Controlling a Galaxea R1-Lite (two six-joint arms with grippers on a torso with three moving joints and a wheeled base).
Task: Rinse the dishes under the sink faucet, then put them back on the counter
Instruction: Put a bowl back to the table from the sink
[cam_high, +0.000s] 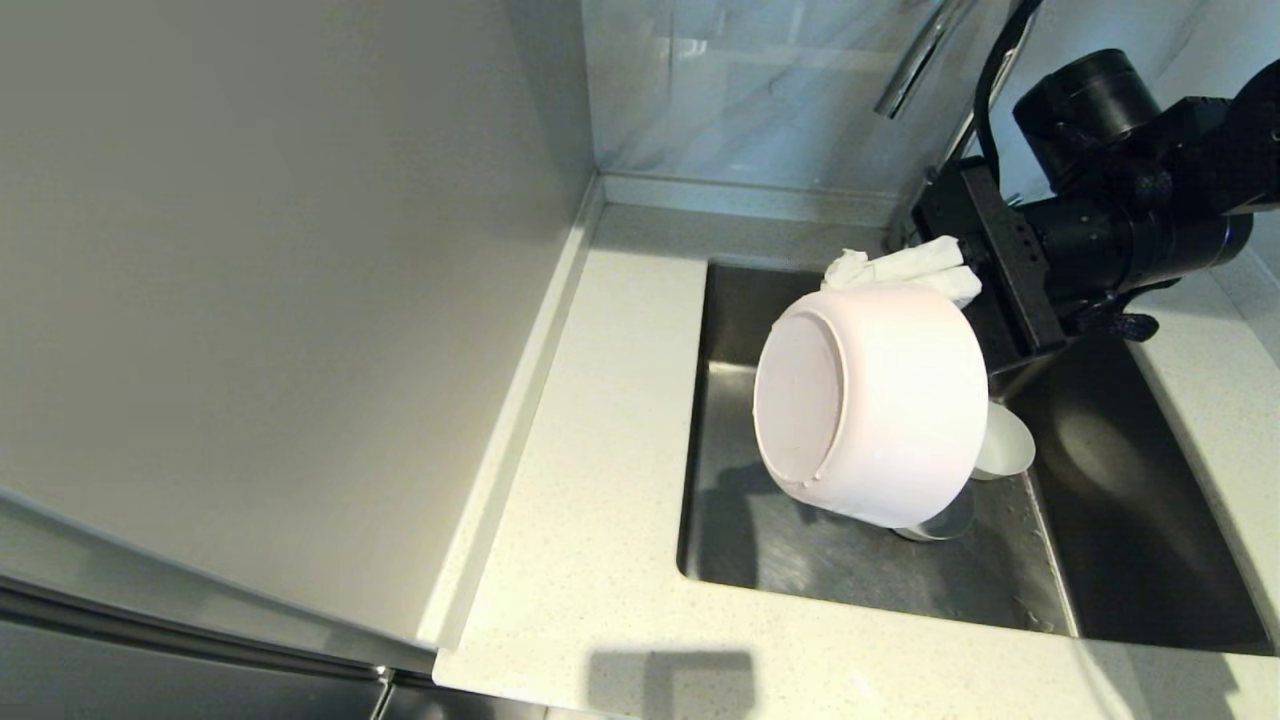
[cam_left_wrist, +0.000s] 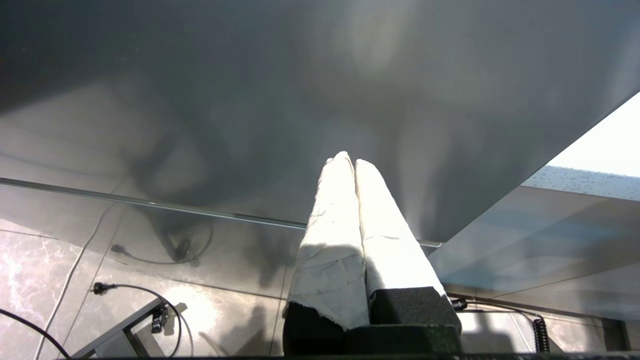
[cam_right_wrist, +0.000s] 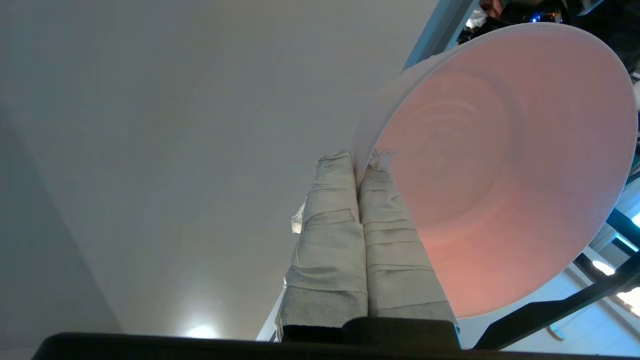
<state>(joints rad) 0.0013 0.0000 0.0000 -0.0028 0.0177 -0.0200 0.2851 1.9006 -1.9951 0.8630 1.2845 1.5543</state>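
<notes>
A: Near edge first. What lies there?

B: Speckled counter (cam_high: 600, 560) runs along the near side and up the left of the sink (cam_high: 800, 560). Beige side panel (cam_high: 280, 300) stands left of that.

A: The sink itself?

B: Steel basin, sunk into the counter. A second bowl (cam_high: 1005, 445), whitish, shows low in it, mostly hidden behind the pink bowl (cam_high: 880, 400).

A: And the pink one?

B: Held in the air over the sink's left half, tipped on its side, base facing left toward the panel. The right gripper (cam_high: 935, 272) pinches its rim at the far side; the right wrist view shows the two wrapped fingers (cam_right_wrist: 335, 240) pressed together on the rim, one inside, one outside.

A: Farther back?

B: The right arm comes in from the right, above the sink's far corner. The faucet (cam_high: 915, 70) rises behind it, against the marbled wall.

A: Left gripper?

B: Left gripper (cam_left_wrist: 352, 162) is out of the head view, parked low beside the cabinet, fingers closed on nothing.
</notes>
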